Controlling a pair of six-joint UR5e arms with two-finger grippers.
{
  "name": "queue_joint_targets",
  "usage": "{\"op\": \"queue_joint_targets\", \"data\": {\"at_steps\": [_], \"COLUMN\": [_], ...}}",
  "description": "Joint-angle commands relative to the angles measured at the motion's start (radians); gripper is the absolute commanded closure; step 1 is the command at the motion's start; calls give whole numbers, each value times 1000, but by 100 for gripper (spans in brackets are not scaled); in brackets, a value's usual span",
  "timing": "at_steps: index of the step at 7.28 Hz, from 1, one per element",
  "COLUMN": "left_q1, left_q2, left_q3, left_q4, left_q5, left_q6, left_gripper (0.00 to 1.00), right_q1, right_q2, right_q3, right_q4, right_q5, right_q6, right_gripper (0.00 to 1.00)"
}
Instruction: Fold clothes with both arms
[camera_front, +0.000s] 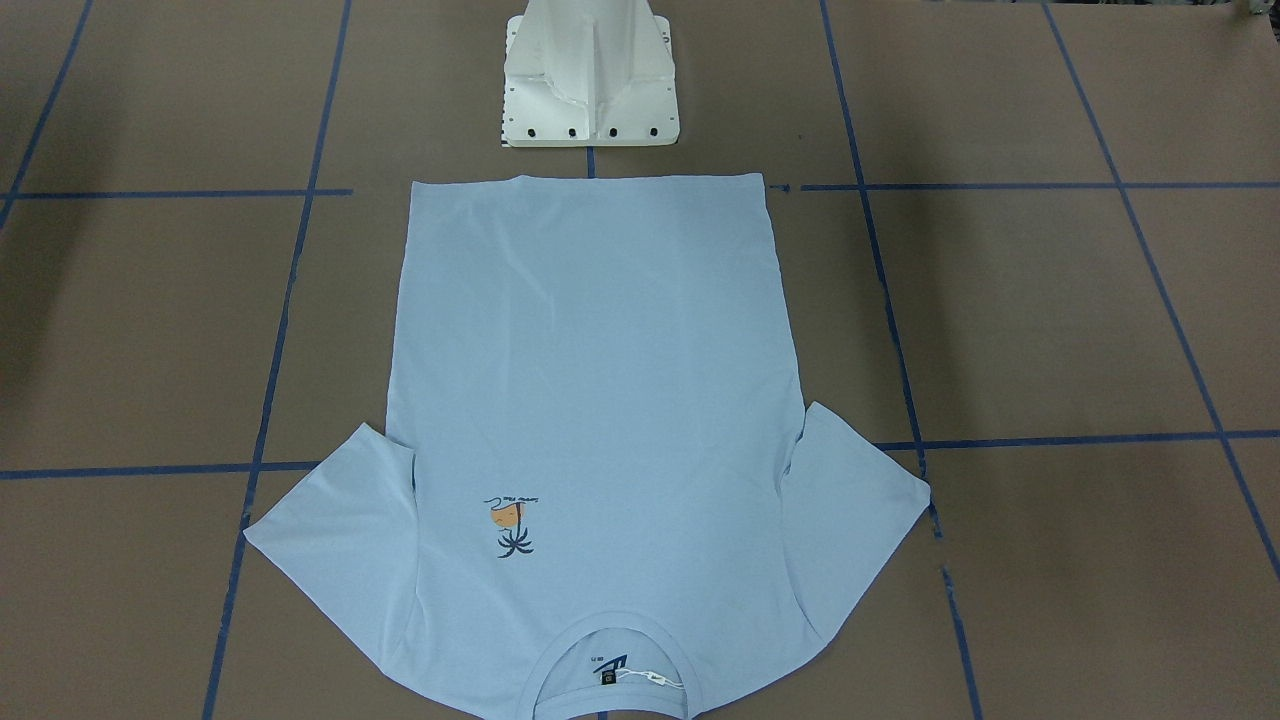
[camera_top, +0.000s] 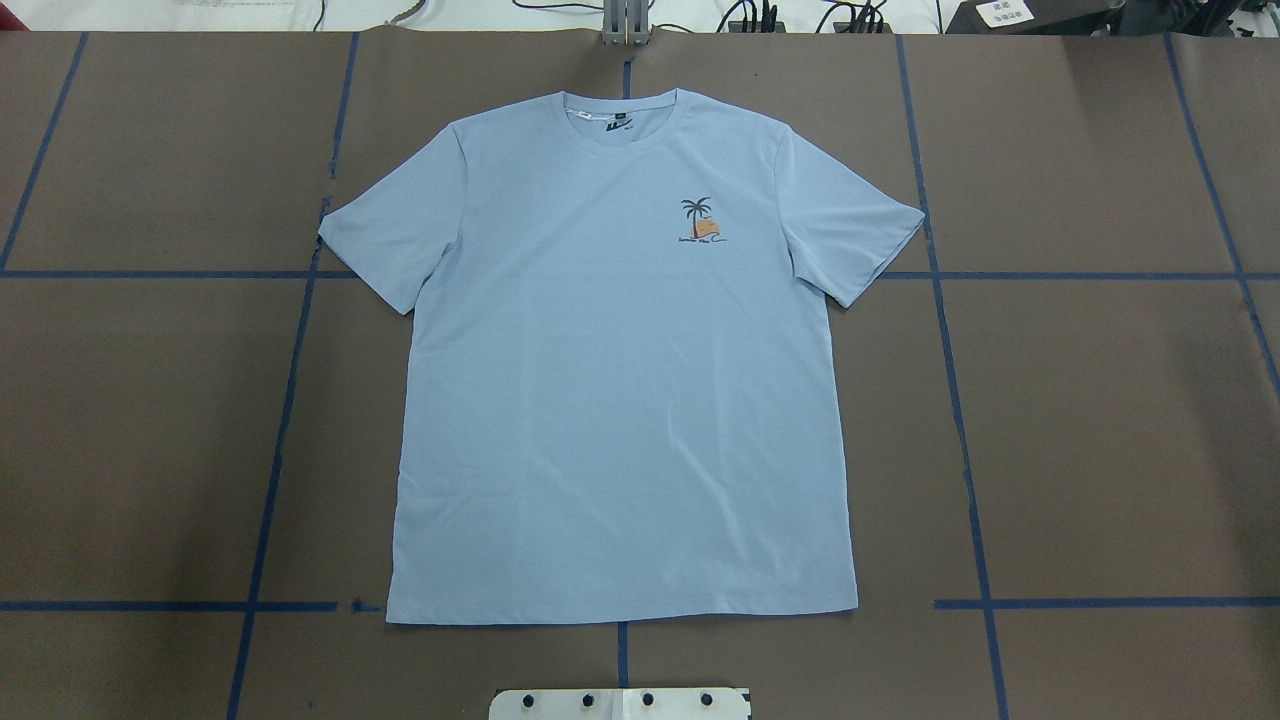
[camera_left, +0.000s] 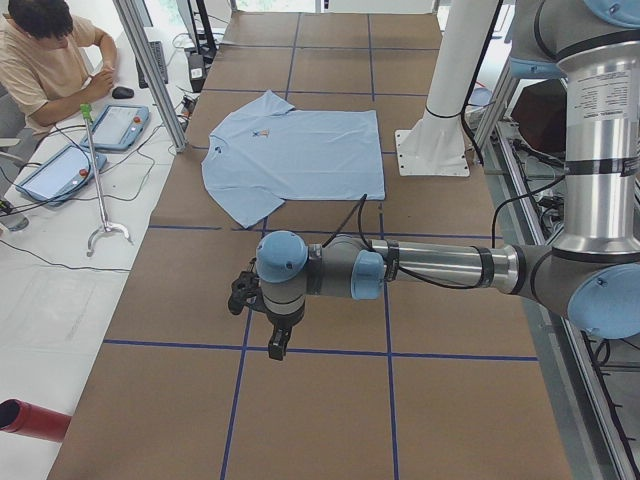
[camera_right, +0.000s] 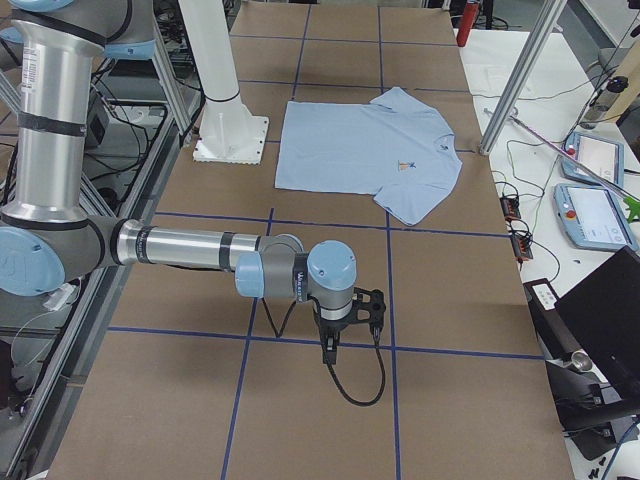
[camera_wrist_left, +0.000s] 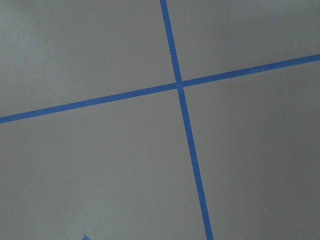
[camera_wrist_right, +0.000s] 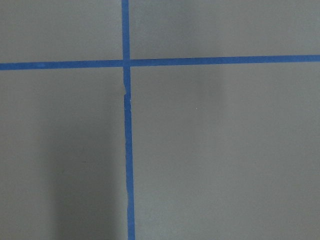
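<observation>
The light blue T-shirt (camera_top: 620, 400) lies flat and face up in the middle of the brown table, with its collar away from the robot. It also shows in the front view (camera_front: 600, 400) and in both side views (camera_left: 300, 155) (camera_right: 365, 150). Its chest print (camera_top: 700, 220) and neck label (camera_front: 610, 670) are visible. My left gripper (camera_left: 272, 335) hangs over bare table far off to the shirt's side. My right gripper (camera_right: 335, 340) does the same on the other side. I cannot tell whether either is open or shut. Both wrist views show only table and blue tape lines.
The white pedestal base (camera_front: 590, 90) stands just beyond the shirt's hem. Blue tape lines (camera_top: 290, 400) grid the table. An operator (camera_left: 50, 60) sits at a side bench with tablets (camera_left: 120, 125). A metal frame post (camera_right: 525, 70) stands near one sleeve.
</observation>
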Motion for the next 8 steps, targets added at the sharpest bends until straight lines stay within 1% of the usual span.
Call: {"op": "queue_joint_targets", "data": {"at_steps": [1, 2, 4, 5, 6, 7, 8], "left_q1": [0, 0, 2, 8, 8, 9, 9], "left_q2": [1, 3, 4, 3, 6, 1, 3], "left_q3": [-3, -3, -16, -30, -30, -24, -23], "left_q4": [-37, -57, -111, -174, -290, -367, -443], "left_q5": [8, 7, 10, 5, 10, 11, 7], "left_q6": [-7, -3, -4, 0, 0, -4, -9], "left_gripper": [0, 0, 0, 0, 0, 0, 0], "right_q1": [0, 0, -5, -21, -26, -31, -32], "right_q2": [0, 2, 11, 26, 29, 29, 69], "right_q3": [0, 9, 17, 24, 23, 21, 12], "right_q4": [3, 12, 77, 157, 271, 334, 353], "right_q5": [0, 1, 4, 20, 17, 15, 5], "right_q6": [0, -2, -8, -2, 4, 7, 4], "right_gripper": [0, 0, 0, 0, 0, 0, 0]}}
